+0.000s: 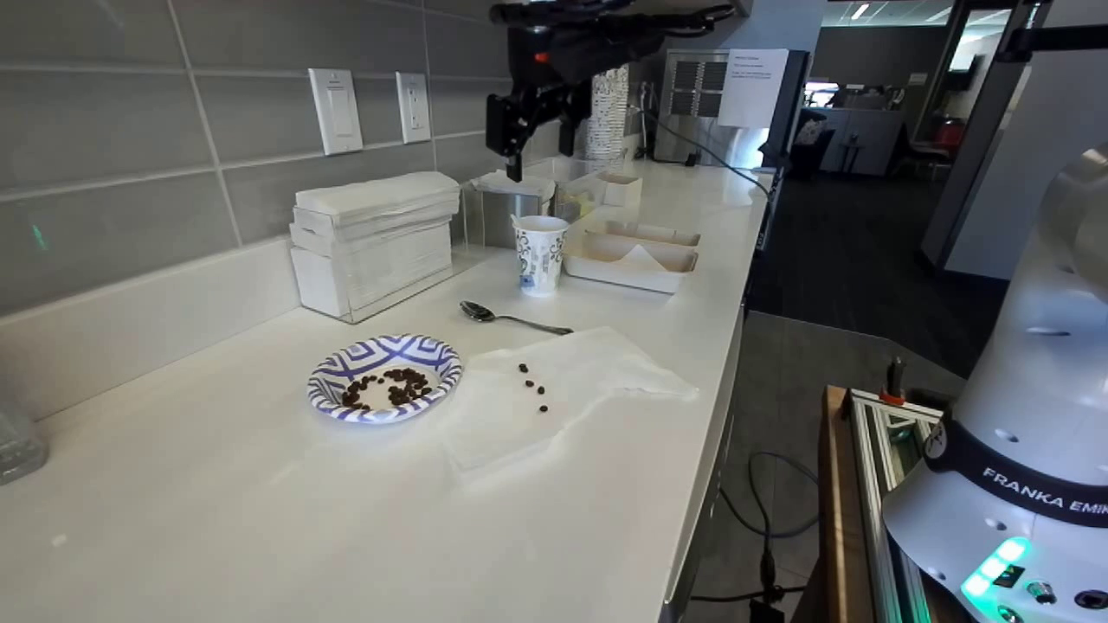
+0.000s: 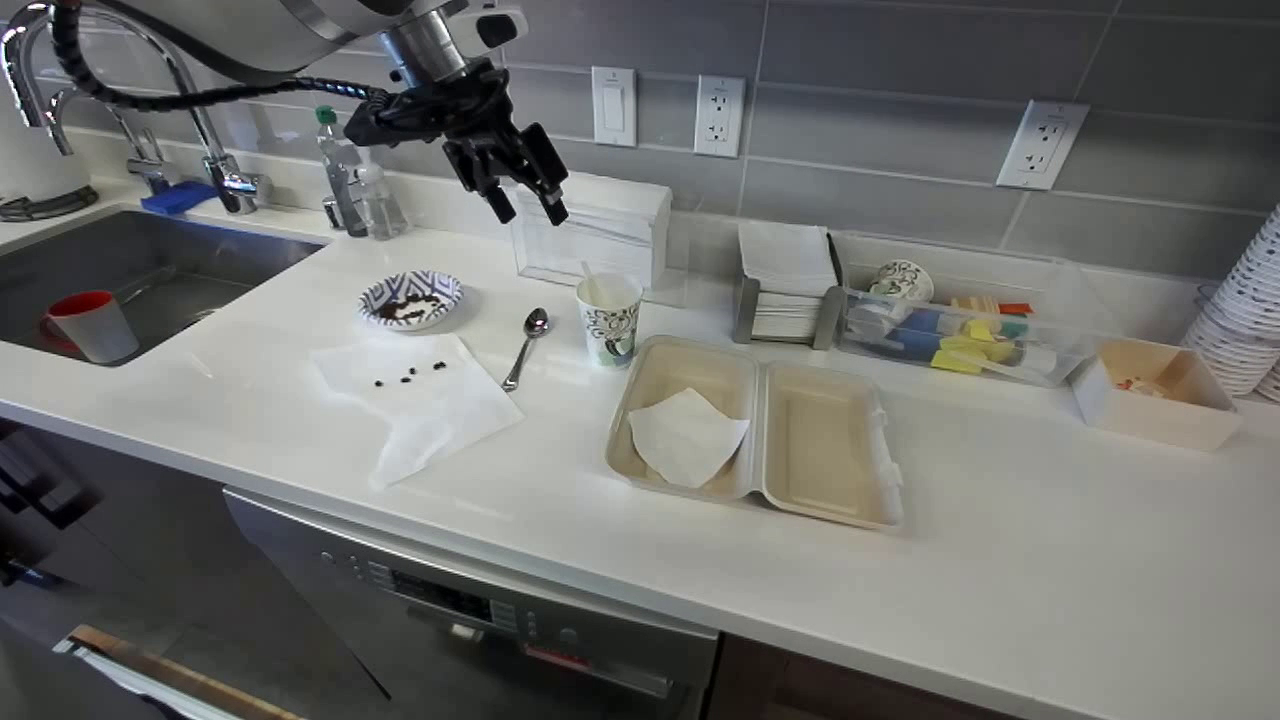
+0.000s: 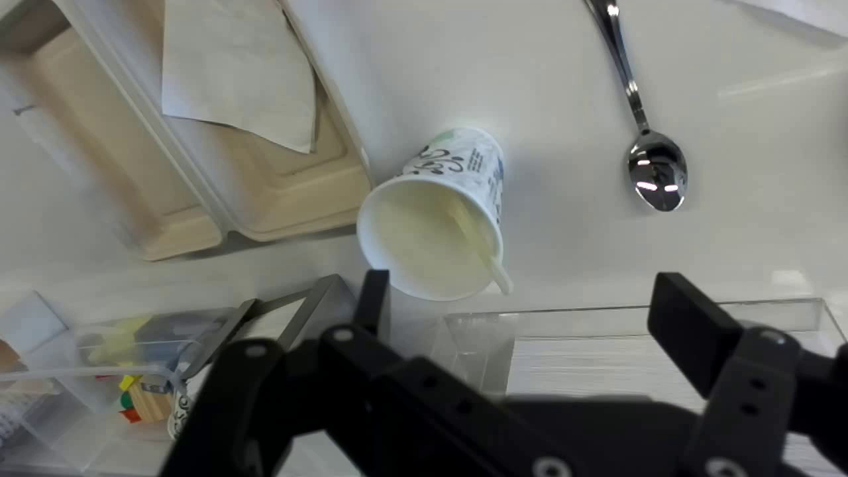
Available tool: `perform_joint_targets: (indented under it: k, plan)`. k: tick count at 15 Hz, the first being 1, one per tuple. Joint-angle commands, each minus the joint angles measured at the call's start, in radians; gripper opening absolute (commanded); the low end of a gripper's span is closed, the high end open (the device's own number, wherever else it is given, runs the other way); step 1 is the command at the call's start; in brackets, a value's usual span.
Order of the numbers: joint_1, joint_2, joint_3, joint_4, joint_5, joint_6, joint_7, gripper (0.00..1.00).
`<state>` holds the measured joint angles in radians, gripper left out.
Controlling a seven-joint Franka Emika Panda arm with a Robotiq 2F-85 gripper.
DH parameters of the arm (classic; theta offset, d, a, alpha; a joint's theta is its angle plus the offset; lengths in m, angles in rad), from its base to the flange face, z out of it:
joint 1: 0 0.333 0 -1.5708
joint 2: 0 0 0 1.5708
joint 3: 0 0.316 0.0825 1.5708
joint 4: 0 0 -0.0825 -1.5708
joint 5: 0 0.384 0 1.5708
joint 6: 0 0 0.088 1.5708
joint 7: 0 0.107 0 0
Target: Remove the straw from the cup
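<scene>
The white paper cup [image 1: 541, 264] with dark and bluish print stands upright on the counter; it also shows in an exterior view [image 2: 612, 328] and in the wrist view [image 3: 424, 232]. The pale, whitish straw [image 3: 500, 273] leans inside it, its upper end sticking out over the rim; the end shows in an exterior view [image 2: 590, 278]. The straw's lower part is blurred in the pale cup interior. My gripper [image 3: 522, 281] is open and empty. It hangs above the cup in both exterior views [image 1: 542, 156] [image 2: 530, 208], touching neither cup nor straw.
A napkin box [image 1: 381, 251] stands beside the cup near the wall. A spoon [image 2: 525, 345], an open takeout box [image 2: 825, 445], a patterned bowl [image 1: 325, 381] with dark beans and a flat napkin [image 2: 440, 400] lie around it. A napkin holder [image 2: 790, 300] and clear bin [image 2: 1040, 365] stand behind.
</scene>
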<state>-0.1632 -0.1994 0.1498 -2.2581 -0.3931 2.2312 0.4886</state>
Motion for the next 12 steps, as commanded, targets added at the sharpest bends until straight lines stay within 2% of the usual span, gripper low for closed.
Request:
perform_joint_targets:
  k: [1,5,12]
  plan:
    - [0.038,0.112,-0.017,0.083,-0.051,0.003,0.087,1.00]
    - [0.057,0.179,-0.054,0.123,-0.118,0.015,0.147,1.00]
    - [0.102,0.261,-0.115,0.147,-0.152,0.045,0.164,1.00]
